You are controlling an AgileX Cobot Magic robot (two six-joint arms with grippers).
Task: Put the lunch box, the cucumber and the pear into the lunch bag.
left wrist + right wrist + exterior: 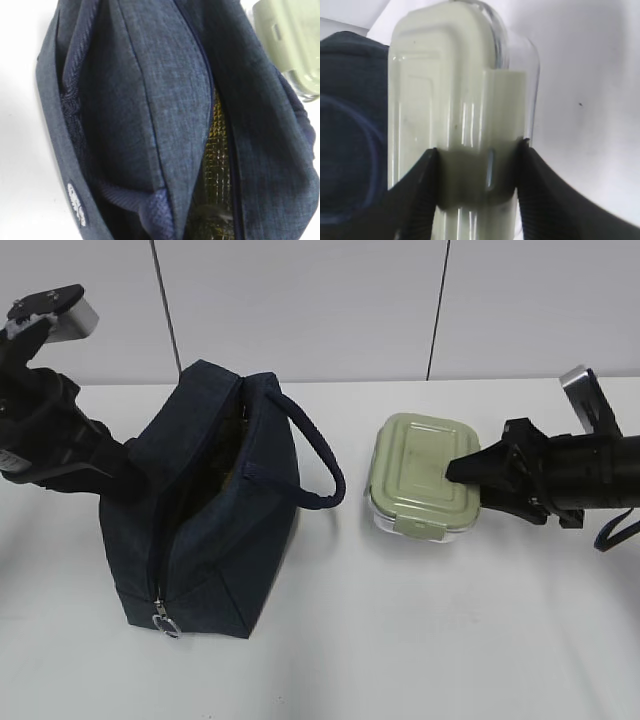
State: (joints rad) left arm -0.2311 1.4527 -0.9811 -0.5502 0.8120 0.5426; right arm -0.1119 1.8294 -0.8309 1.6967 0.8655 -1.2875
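Right arm level, jaws clamping the lunch box (425, 477).

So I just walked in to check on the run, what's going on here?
The right gripper has closed on the lunch box, one finger above the green lid and one below. The left gripper is shut, pinching the far-left side of the lunch bag, which stands unzipped with its gold-coloured lining showing. The box is beside the bag, not yet inside. No cucumber or pear is visible in these views.
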